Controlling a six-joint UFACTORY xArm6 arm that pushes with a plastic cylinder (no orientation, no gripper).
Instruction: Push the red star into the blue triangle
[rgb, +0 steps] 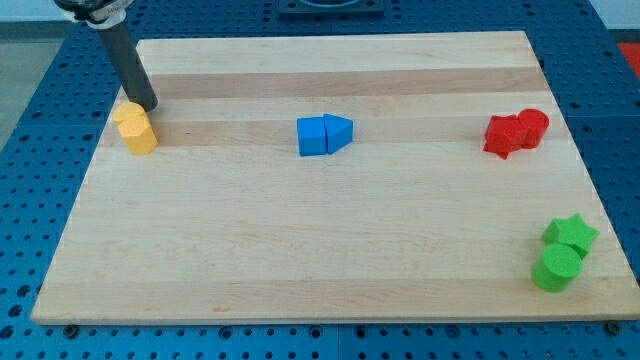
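The red star (503, 135) lies near the view's right edge of the wooden board, touching a red cylinder (532, 127) on its right. The blue triangle (339, 131) lies at the board's middle, touching a blue cube (312, 136) on its left. My tip (147, 105) is at the view's upper left, just above the yellow blocks and far left of both the star and the triangle.
Two yellow blocks (136, 128) sit together just below my tip near the board's left edge. A green star (570, 233) and a green cylinder (556, 268) sit at the lower right. The board (300, 250) lies on a blue perforated table.
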